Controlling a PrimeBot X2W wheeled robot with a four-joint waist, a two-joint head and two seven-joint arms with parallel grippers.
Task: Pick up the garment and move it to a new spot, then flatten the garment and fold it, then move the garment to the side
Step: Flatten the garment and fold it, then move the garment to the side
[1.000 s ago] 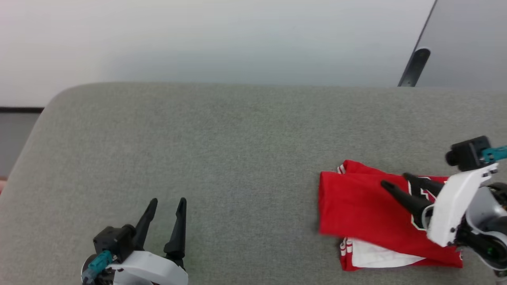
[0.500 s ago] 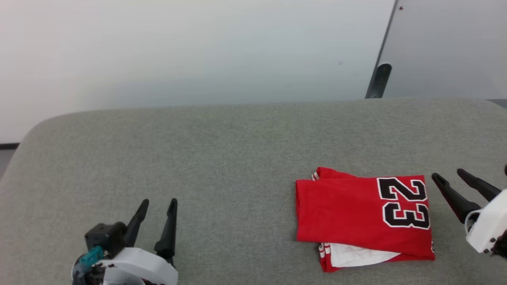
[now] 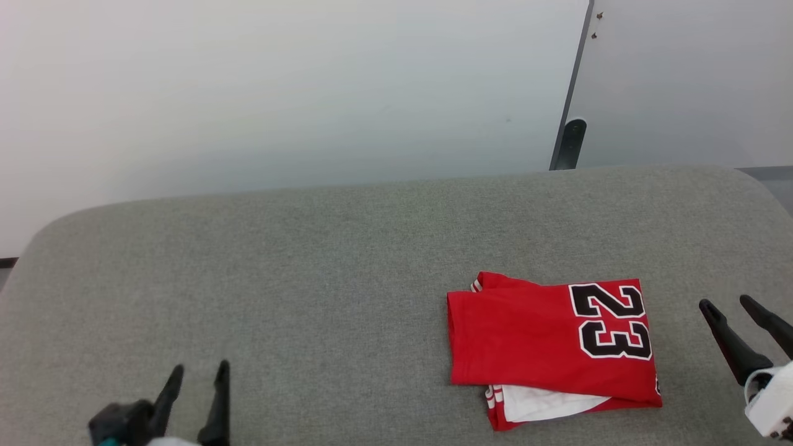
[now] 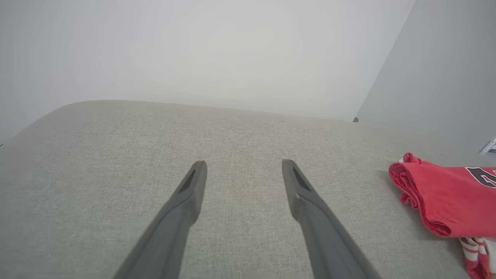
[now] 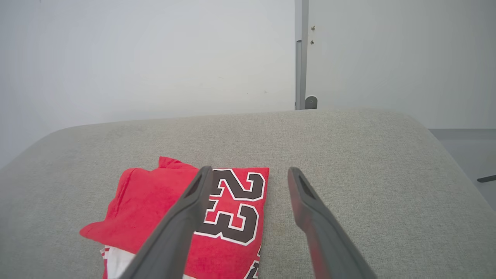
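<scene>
The garment (image 3: 545,344) lies folded into a red rectangle on the right half of the grey table, its black "23" facing up and a white sleeve with striped trim poking out at the near edge. It also appears as the garment (image 5: 182,209) in the right wrist view and the garment (image 4: 445,201) at the right edge of the left wrist view. My right gripper (image 3: 726,303) stands open just right of it, touching nothing. My left gripper (image 3: 199,370) is open at the lower left, far from the cloth, with nothing between its fingers.
The grey fabric-covered table (image 3: 310,272) has rounded far corners. Behind it rises a pale wall with a vertical panel seam and a dark bracket (image 3: 570,144). The table's right edge (image 5: 438,143) drops off to a grey floor.
My right gripper has drawn back off the garment to its right side, leaving the cloth lying free. The left gripper has sunk lower in the head view. The head camera has shifted.
</scene>
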